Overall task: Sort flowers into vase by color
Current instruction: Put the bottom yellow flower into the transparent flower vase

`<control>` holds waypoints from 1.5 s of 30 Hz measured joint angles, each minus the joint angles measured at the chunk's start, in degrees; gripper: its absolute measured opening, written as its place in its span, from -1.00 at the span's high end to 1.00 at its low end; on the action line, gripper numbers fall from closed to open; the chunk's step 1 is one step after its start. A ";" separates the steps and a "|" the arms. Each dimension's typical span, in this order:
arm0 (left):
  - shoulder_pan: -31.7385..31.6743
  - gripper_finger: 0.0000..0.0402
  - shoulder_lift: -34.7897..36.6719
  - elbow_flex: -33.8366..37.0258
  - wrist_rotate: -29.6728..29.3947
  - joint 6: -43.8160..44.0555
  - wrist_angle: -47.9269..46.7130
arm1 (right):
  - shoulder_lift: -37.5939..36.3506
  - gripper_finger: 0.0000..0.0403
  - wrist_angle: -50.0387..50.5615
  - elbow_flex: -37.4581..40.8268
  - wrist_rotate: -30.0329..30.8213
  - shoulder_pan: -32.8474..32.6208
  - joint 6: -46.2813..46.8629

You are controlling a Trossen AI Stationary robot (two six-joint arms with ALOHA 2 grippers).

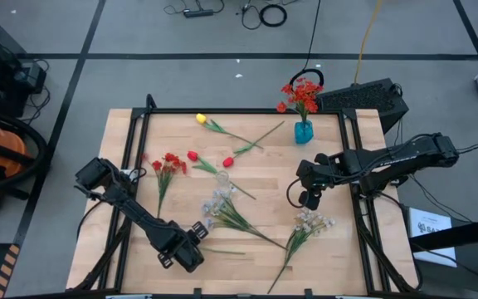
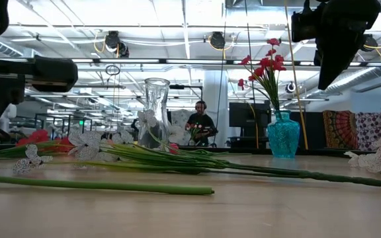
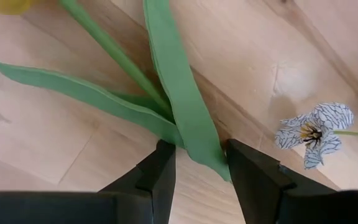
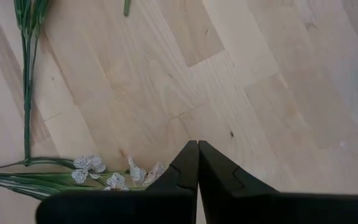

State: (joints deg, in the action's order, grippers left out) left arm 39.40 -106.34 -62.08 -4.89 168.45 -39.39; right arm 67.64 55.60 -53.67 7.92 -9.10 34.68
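Note:
My left gripper (image 1: 185,249) hangs low over the table's near-left part, pointing down and open. In the left wrist view (image 3: 197,149) its fingers stand on either side of a green leaf tip (image 3: 197,134) of a yellow-budded flower (image 3: 5,5), whose stalk (image 1: 222,251) lies flat on the wood. My right gripper (image 1: 309,199) is shut on nothing, raised over the table's right side (image 4: 197,146). The teal vase (image 1: 303,131) stands at the far right with red flowers (image 1: 304,93) in it. Loose red flowers (image 1: 168,164), another yellow tulip (image 1: 200,119) and white sprays (image 1: 218,203) lie on the table. My left gripper comes from above, pointing down, with a finger on each side of the leaf's tip (image 3: 210,155), which lies on the table. The leaf's edge reaches the inner side of one finger (image 3: 235,162). Whether that finger touches the leaf, I cannot tell.
A clear glass vase (image 1: 222,177) stands near the table's middle among the stems. A second white spray (image 1: 312,223) lies at the near right. A black frame (image 1: 247,110) rims the table. Bare wood shows at the near middle (image 1: 247,274).

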 joint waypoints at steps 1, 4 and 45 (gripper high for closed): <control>0.14 0.26 -0.03 0.02 -0.55 -0.09 -0.07 | -0.01 1.00 -0.03 0.00 0.00 0.00 0.00; 0.54 0.31 -0.04 0.04 -1.38 -0.59 -0.18 | -0.02 1.00 -0.05 0.00 0.76 0.00 0.00; 1.78 0.93 -0.15 0.33 -13.26 -59.43 -7.91 | -0.02 1.00 -4.63 0.00 0.96 -0.02 4.70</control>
State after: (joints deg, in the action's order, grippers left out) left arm 41.19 -106.50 -61.75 -18.15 109.02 -47.30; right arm 67.61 50.97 -53.67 8.88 -9.13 39.37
